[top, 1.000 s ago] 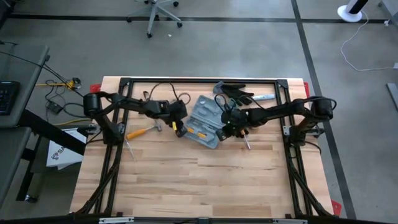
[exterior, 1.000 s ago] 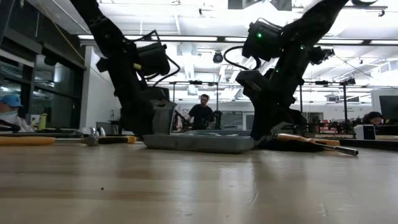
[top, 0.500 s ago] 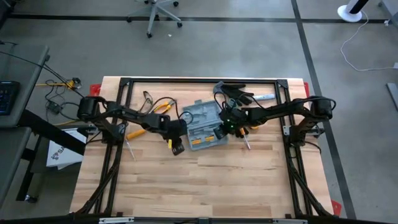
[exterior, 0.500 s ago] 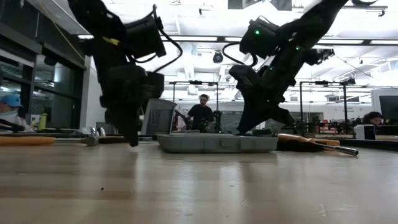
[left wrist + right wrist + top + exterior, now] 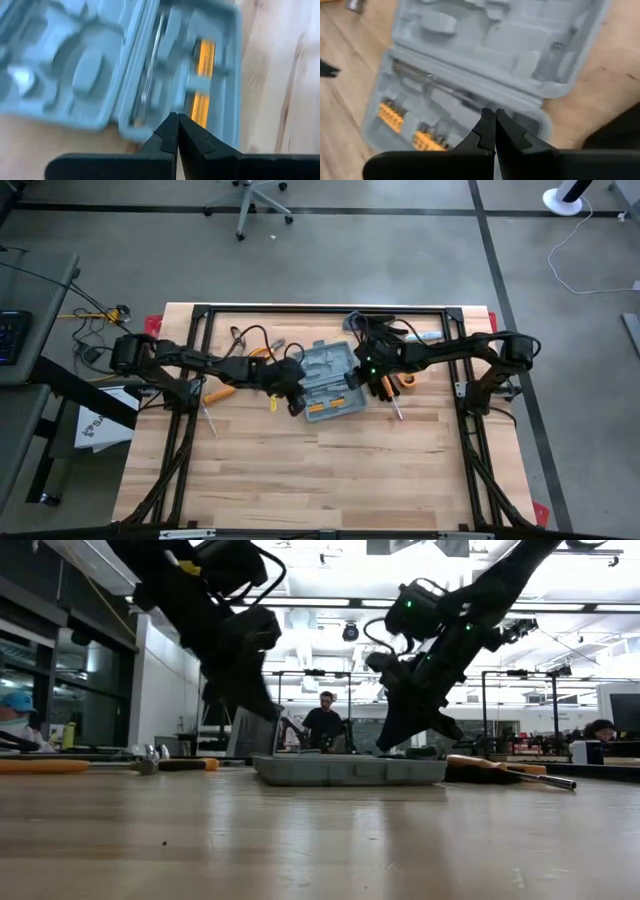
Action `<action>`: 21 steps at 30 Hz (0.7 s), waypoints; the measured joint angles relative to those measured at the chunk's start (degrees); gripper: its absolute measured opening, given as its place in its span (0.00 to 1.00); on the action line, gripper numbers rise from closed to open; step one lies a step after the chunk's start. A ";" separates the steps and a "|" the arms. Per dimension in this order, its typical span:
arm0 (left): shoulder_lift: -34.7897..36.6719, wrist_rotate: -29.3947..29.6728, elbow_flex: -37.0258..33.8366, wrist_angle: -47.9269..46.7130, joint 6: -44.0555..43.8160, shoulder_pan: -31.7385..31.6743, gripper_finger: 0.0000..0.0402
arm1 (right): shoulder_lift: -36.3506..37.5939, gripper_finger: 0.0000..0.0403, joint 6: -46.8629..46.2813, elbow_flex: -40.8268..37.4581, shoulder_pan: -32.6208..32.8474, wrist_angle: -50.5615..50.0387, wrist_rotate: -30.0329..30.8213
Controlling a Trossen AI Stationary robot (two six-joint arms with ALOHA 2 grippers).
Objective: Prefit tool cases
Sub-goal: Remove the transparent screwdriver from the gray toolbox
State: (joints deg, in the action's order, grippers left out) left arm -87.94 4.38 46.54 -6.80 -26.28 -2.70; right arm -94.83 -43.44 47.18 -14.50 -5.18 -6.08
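The grey-blue tool case (image 5: 330, 383) lies open and flat on the wooden table, showing its moulded recesses (image 5: 485, 35) and yellow bits (image 5: 202, 75). My left gripper (image 5: 298, 406) is shut and hangs above the case's left end, clearly higher than the case in the low view (image 5: 272, 712). My right gripper (image 5: 352, 376) is also shut. It slants down over the case's right end (image 5: 385, 745), just above it. The wrist views show both pairs of shut fingertips (image 5: 177, 125) (image 5: 490, 120) over the tool-filled half.
An orange-handled hammer (image 5: 226, 392) and pliers (image 5: 240, 338) lie left of the case. Black gloves (image 5: 380, 330) and a screwdriver (image 5: 396, 410) lie to its right. The dark frame rails (image 5: 325, 309) border the table. Bare wood (image 5: 320, 470) stretches toward the near edge.
The case has turned about flat on the table and shifted a little toward the right. My left gripper, shut throughout, has risen from table height beside the case's left end and now stands above it. My right gripper has lifted slightly and moved toward the far edge.
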 joint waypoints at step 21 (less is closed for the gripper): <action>-9.40 -2.37 0.06 3.77 6.98 -4.45 0.00 | -11.45 0.00 4.16 10.16 0.42 -2.46 -3.93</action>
State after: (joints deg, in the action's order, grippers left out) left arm -97.34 2.01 46.61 -3.03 -19.30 -7.14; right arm -106.27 -39.28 57.34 -14.09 -7.64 -10.01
